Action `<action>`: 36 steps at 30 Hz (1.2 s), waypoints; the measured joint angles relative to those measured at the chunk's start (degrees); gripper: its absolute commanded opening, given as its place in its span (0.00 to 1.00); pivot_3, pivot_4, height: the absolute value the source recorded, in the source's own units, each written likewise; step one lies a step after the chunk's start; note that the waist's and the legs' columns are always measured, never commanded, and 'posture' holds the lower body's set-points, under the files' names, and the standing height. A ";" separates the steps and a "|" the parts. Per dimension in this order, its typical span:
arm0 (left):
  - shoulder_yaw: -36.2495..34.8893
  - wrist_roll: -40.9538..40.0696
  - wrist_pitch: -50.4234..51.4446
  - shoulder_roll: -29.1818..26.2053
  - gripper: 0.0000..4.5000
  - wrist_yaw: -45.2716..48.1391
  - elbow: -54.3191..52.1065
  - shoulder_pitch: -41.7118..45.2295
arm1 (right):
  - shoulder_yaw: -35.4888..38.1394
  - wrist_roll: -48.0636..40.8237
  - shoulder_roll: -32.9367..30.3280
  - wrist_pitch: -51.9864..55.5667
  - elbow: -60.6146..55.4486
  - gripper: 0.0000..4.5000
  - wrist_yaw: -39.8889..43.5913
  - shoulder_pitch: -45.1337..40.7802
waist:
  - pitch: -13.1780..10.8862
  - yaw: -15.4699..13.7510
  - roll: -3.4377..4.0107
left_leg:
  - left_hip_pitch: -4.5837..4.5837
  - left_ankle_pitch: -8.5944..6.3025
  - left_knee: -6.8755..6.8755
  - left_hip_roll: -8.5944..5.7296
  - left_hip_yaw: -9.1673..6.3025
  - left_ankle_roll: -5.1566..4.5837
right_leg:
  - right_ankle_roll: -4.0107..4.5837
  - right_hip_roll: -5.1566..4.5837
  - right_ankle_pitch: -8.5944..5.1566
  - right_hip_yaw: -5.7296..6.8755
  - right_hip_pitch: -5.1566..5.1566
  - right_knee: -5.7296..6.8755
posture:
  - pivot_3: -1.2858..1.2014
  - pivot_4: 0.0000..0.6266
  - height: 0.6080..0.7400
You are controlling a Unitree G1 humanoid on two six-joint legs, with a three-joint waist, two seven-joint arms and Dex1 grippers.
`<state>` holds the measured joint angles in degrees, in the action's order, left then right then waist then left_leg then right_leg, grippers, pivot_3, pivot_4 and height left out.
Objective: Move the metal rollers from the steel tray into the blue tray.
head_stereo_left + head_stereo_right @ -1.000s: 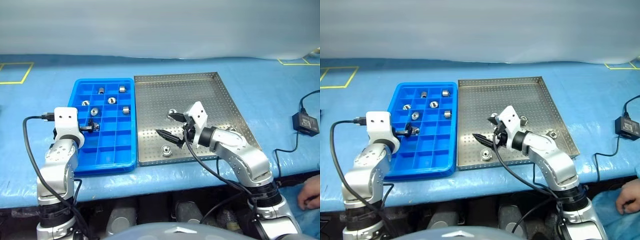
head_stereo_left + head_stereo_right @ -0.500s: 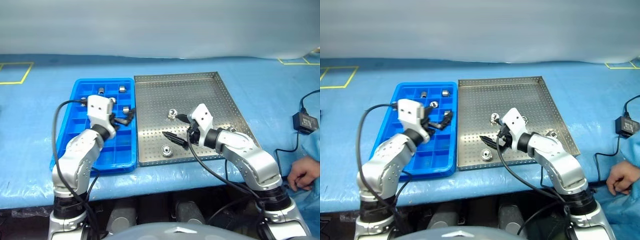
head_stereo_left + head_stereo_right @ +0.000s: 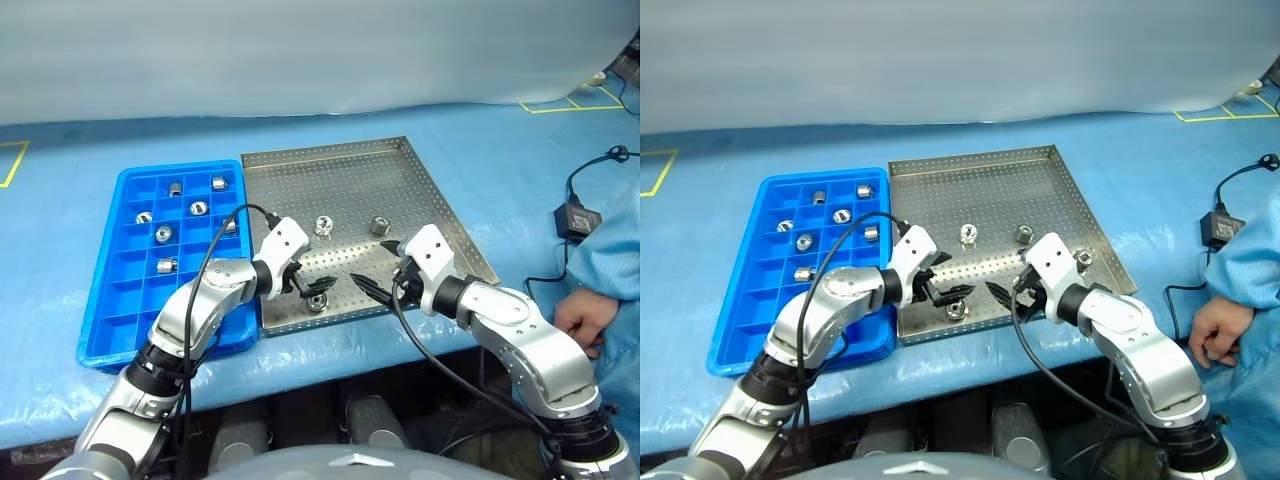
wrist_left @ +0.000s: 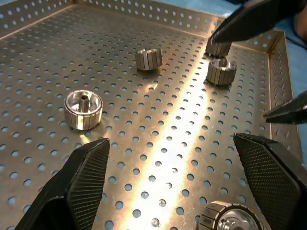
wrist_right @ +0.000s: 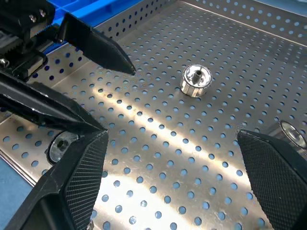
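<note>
Worktop (image 3: 90, 410) covered in blue sheeting, seen from the robot's head, with two trays side by side. On the robot's left sits the blue tray (image 3: 100, 335), its grid of square compartments holding seven rollers (image 3: 164, 234), all in the far half, one to a compartment. Touching its right edge is the steel tray (image 3: 400, 165), perforated and low-rimmed.

Five rollers lie loose in the steel tray. One (image 3: 323, 226) sits near the middle, another (image 3: 380, 225) just to its right, and two more are close to the right rim, behind the right arm. The fifth (image 3: 956, 310) lies near the tray's front edge.

Both arms reach in over the front of the steel tray, pointing toward each other. The left end effector (image 3: 308, 284) has its black fingers spread wide and holds nothing; it hangs directly over the front roller, whether touching it I cannot tell. The right end effector (image 3: 378, 268) is also spread wide and empty, just to the right of that roller, its fingertips near the left one's.

At the far right, a person's hand (image 3: 574, 322) in a blue sleeve rests at the worktop edge, and a black power adapter (image 3: 574, 220) with its cable lies beyond it.
</note>
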<state>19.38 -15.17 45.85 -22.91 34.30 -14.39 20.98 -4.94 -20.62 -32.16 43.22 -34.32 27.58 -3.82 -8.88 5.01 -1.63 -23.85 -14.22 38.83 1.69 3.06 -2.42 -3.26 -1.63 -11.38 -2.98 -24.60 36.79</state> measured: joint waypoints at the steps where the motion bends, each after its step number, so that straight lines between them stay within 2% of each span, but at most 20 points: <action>1: 0.67 0.36 0.15 -0.26 1.00 0.34 0.18 -0.01 | 0.22 0.00 0.27 0.04 -0.26 1.00 -0.31 0.34 | 0.00 0.21 0.00 | 0.00 0.00 0.00 -0.01 0.00 0.00 | -0.01 -0.01 0.00 -0.01 0.00 0.00 | 0.43 0.24 1.00; 7: 4.05 1.55 1.45 -3.18 1.00 2.16 -0.13 -0.87 | 0.82 0.05 0.89 0.84 -0.49 1.00 -1.72 0.65 | 0.00 1.20 0.01 | 0.04 0.00 0.00 0.01 0.00 0.00 | -0.01 -0.01 0.00 -0.03 0.00 0.03 | 0.43 0.24 1.00; 14: 4.51 2.76 2.71 -5.47 1.00 2.22 -1.91 -1.71 | 0.78 0.34 1.40 0.96 -0.47 1.00 -2.43 0.26 | 0.01 2.13 0.02 | 0.05 0.00 0.00 0.01 0.01 0.00 | -0.02 -0.01 0.00 -0.04 -0.01 0.04 | 0.44 0.24 1.00; 19: 5.56 3.82 2.72 -5.35 0.65 2.02 -1.94 -2.09 | 0.45 0.87 1.79 0.96 -0.39 1.00 -2.54 -0.53 | 0.01 2.13 0.02 | 0.06 0.00 -0.01 0.00 0.00 0.00 | -0.02 -0.01 0.00 -0.04 0.00 0.04 | 0.44 0.24 1.00; 20: 5.57 3.85 2.75 -5.22 0.65 1.99 -1.94 -2.14 | 0.40 0.99 1.96 0.95 -0.38 1.00 -2.54 -0.60 | 0.01 2.10 0.02 | 0.06 0.00 -0.01 0.00 0.00 0.00 | -0.02 -0.02 0.00 -0.04 0.00 0.04 | 0.44 0.24 1.00; 25: 5.47 3.77 2.74 -4.01 0.38 1.92 -1.89 -2.38 | -0.11 1.32 2.57 0.95 0.05 1.00 -2.48 -1.26 | 0.01 1.90 0.02 | 0.04 0.00 -0.01 -0.02 0.00 0.00 | -0.02 -0.04 0.00 -0.04 -0.01 0.04 | 0.45 0.24 1.00; 29: 2.99 3.35 2.63 -2.29 0.38 0.70 -1.89 -2.44 | -1.12 1.60 3.11 0.85 1.10 1.00 -2.16 -1.85 | 0.01 1.78 0.02 | 0.04 0.00 -0.01 -0.01 0.00 0.00 | -0.02 -0.04 0.00 -0.04 -0.01 0.04 | 0.46 0.24 1.00; 36: -5.81 0.56 2.76 -0.56 0.38 -1.95 -4.34 -3.82 | -3.51 2.27 4.29 -0.25 5.07 1.00 -0.28 -3.84 | 0.00 1.55 0.02 | 0.03 0.00 -0.01 -0.01 0.01 0.00 | -0.03 -0.03 0.01 -0.05 -0.02 0.04 | 0.48 0.24 1.00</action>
<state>13.56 -14.62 48.61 -23.47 32.35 -18.73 17.16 -8.45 -18.35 -27.87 42.97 -29.25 27.29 -7.66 -8.88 6.55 -1.61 -23.83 -14.22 38.82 1.68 3.06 -2.42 -3.29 -1.66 -11.37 -3.03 -24.62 36.83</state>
